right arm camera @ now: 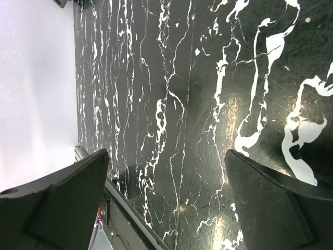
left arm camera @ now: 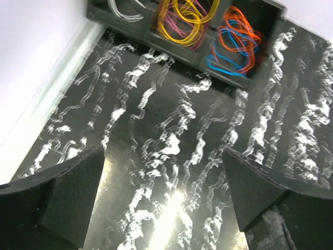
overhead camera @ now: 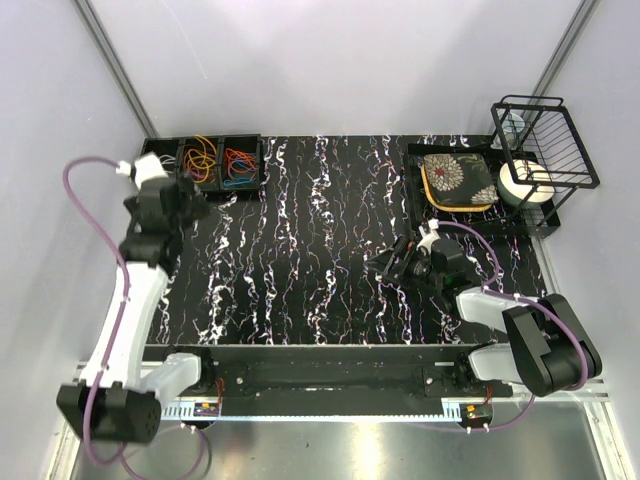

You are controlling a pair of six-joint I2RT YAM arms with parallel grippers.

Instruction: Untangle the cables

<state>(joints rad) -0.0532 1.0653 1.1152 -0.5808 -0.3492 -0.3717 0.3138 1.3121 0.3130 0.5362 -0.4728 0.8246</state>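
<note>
Table: black with white marbling, and no cable lies on the open surface.

Left arm: reaches toward the back left corner. The left gripper hangs just short of the divided box, fingers spread wide, nothing between them.

Right arm: extends over the middle right of the table, well apart from the box. The right gripper is low over bare surface, fingers wide apart and holding nothing.

Cables: all sit in the box. Whitish loops occupy the left compartment and yellow-orange loops, with pink strands among them, the middle. Orange-red loops overlap blue loops in the right one.

Progress, as a judgement: the colours are partly grouped, but two compartments hold mixed, overlapping bundles. Separation there looks unfinished. No loop is in hand, so the remaining work has yet to be picked up.

Surroundings: a wire rack, a flowered pad and a white roll stand at the back right, well clear of the box. Nothing blocks the left gripper's approach; the compartment walls are the only constraint on lifting a loop.
</note>
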